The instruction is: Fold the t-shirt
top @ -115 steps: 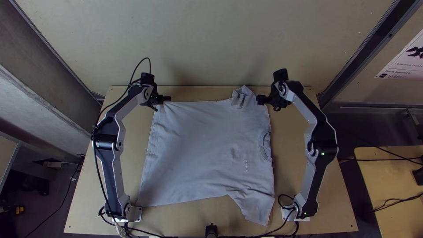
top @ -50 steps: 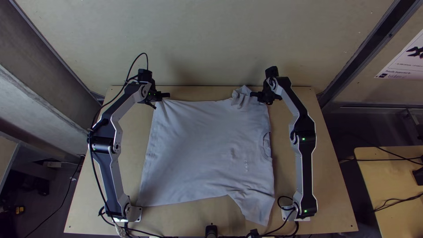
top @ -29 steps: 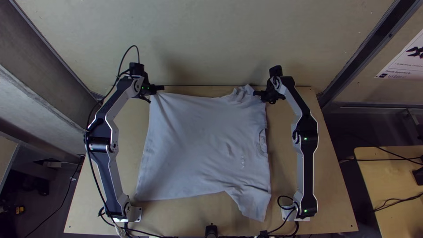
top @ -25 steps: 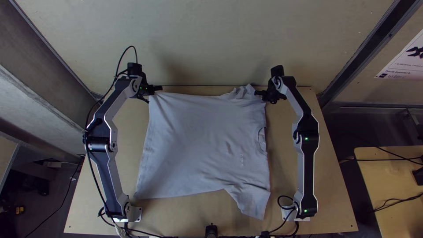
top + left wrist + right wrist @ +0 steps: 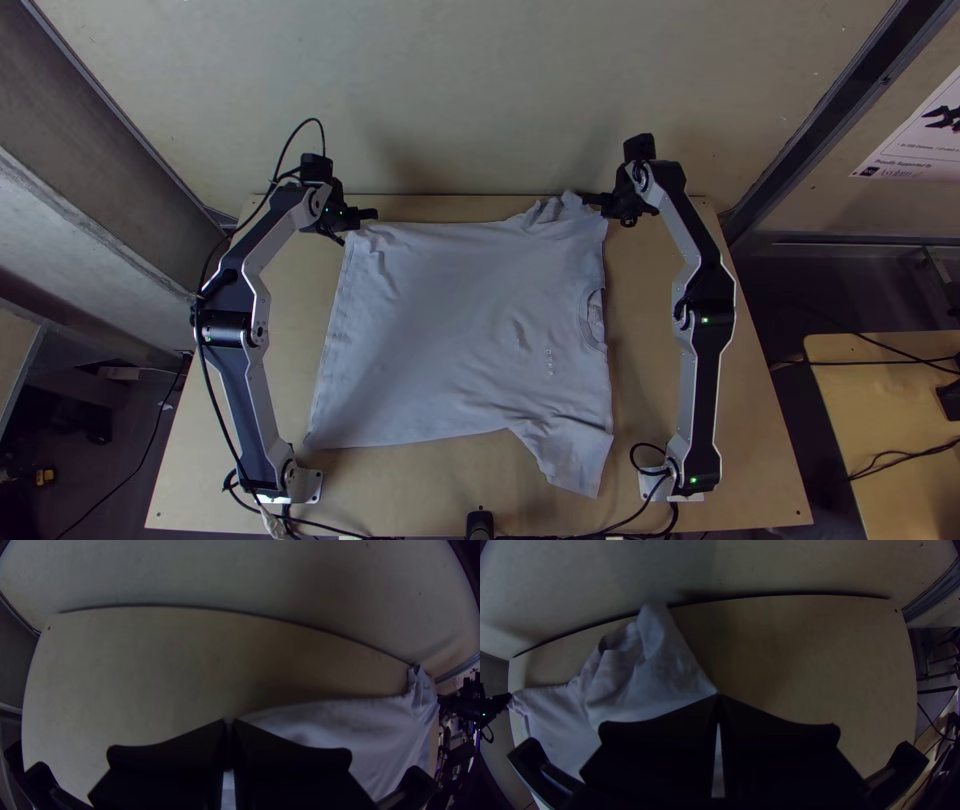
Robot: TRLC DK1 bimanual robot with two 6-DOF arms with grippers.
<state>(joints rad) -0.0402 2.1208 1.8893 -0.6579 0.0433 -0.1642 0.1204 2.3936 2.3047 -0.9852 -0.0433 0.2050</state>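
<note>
Your table (image 5: 750, 475) is light wood, its far edge right up against a pale wall panel (image 5: 480, 100). Dark metal post (image 5: 838, 100) slants beyond the far right corner, white poster (image 5: 925, 145) past it. Dark floor (image 5: 800, 300) off the right edge, second table (image 5: 870, 400) beyond that with black cables on it. Grey wall (image 5: 80, 230) off the left side, small yellow item (image 5: 45, 477) low down there.

In your way: left arm (image 5: 248, 390) stands at the near left corner and runs up along the left edge, black cable (image 5: 210, 390) bowing off its outer side. Right arm (image 5: 700, 390) does the same along the right edge, cable loop (image 5: 632, 460) beside its base. Small black device (image 5: 480, 523) sits at the middle of the near edge, cables running both ways from it.

Your t-shirt (image 5: 460, 330) is spread mid-table between the arms, creased, neckline toward the right edge, one sleeve pointing at the near edge, cloth bunched by the far edge. Your left gripper (image 5: 370, 214) is clenched on its far left corner; your right gripper (image 5: 590, 199) is clenched on its far right corner, just beside the bunched part.
</note>
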